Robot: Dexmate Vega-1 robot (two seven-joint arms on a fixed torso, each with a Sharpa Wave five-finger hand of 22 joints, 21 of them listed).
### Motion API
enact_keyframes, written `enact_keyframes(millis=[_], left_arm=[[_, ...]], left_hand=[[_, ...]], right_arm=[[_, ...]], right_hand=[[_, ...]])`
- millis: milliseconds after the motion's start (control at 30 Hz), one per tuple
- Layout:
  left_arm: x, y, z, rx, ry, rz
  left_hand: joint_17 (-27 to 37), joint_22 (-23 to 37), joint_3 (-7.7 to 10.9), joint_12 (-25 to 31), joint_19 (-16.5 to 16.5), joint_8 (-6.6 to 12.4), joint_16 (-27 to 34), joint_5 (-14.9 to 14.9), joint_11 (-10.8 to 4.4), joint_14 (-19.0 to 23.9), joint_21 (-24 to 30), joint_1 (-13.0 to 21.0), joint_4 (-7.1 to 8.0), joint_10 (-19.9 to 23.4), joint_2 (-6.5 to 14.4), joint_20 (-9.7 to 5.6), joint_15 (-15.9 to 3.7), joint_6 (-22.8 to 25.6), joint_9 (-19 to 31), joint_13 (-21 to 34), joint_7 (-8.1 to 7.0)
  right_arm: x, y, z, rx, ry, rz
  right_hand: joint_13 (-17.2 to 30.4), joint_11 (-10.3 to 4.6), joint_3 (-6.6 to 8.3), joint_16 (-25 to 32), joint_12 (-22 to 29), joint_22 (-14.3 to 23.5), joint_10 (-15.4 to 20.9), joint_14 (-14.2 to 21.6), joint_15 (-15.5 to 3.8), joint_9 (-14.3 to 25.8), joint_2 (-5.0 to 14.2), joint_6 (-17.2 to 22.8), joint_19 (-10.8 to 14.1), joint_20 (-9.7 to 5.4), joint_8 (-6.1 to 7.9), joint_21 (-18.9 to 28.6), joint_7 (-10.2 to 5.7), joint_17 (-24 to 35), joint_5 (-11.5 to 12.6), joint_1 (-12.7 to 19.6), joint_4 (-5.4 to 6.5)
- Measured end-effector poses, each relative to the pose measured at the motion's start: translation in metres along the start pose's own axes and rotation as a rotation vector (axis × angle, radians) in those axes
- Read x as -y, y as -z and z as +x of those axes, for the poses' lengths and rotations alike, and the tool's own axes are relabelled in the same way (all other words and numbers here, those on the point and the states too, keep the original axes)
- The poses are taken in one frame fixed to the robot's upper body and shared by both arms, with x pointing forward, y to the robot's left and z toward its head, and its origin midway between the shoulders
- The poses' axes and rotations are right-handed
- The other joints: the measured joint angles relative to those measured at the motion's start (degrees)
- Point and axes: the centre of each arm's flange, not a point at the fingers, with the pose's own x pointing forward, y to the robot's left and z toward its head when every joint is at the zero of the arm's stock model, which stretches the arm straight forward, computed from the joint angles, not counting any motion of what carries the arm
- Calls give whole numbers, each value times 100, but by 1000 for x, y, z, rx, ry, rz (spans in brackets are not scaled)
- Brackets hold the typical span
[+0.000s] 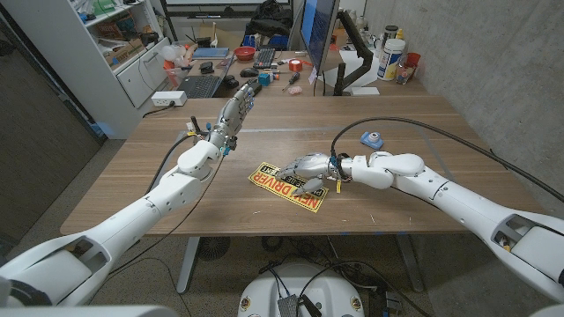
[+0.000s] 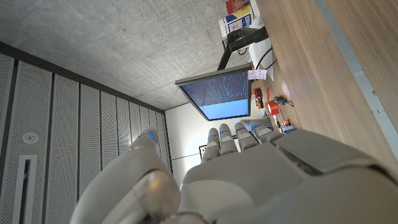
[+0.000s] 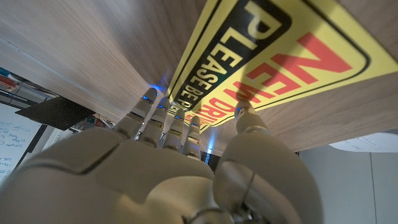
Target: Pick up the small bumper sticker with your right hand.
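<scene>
A yellow bumper sticker (image 1: 278, 187) with red and black lettering lies flat on the wooden table (image 1: 383, 207), near its front middle. My right hand (image 1: 308, 169) is over the sticker's right end, fingers spread and curved down. In the right wrist view the fingertips (image 3: 163, 106) touch the sticker (image 3: 292, 56) along its lettered edge and the thumb touches its red letters; nothing is lifted. My left hand (image 1: 233, 113) hovers above the table's far left part, fingers stretched out together and holding nothing, as the left wrist view also shows of this hand (image 2: 249, 174).
A small blue round object (image 1: 374, 139) sits behind my right forearm, with a black cable (image 1: 414, 123) arcing over the table there. Beyond the far edge stand a monitor (image 1: 317, 31), a keyboard (image 1: 201, 84) and desk clutter. A concrete wall lies to the right.
</scene>
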Motion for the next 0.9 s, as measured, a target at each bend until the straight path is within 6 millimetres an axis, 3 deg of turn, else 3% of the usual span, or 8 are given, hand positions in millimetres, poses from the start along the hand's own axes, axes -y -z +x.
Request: enact_keyframes(millis=[367, 633, 833, 900], left_arm=[[-1, -1, 1, 4, -2, -1], [-2, -1, 1, 6, -3, 3], [-3, -2, 1, 7, -6, 4], [-3, -2, 1, 7, -5, 4]], left_hand=[[0, 0, -23, 0, 0, 0, 0, 0, 0, 0, -22, 0, 24, 0, 0, 0, 0, 22, 0, 0, 22], [0, 0, -23, 0, 0, 0, 0, 0, 0, 0, -22, 0, 23, 0, 0, 0, 0, 54, 0, 0, -10], [0, 0, -23, 0, 0, 0, 0, 0, 0, 0, -23, 0, 24, 0, 0, 0, 0, 53, 0, 0, -11], [0, 0, -23, 0, 0, 0, 0, 0, 0, 0, -45, 0, 24, 0, 0, 0, 0, 53, 0, 0, -10]], right_arm=[[-6, 6, 3, 0, -30, 14], [-10, 8, 4, 0, -36, 7], [-12, 7, 6, -9, -32, -34], [-12, 5, 6, -5, -32, -34]], right_hand=[[0, 62, 0, 0, 56, 13, 30, 20, -11, 0, 0, 4, 42, 42, 27, 0, -1, 0, 22, -1, 1], [-2, -60, 14, 23, 122, 15, 188, 158, -132, 0, -47, 150, 93, 92, 84, -64, -44, -1, 56, 49, -12], [-2, -180, 125, 23, 147, 6, 308, 187, -228, -4, -31, 612, 135, 131, 248, -148, -196, -14, 111, 414, -55], [-2, -271, 170, 23, 190, 29, 401, 260, -300, -5, 29, 840, 234, 74, 309, -149, -282, -14, 117, 578, -56]])
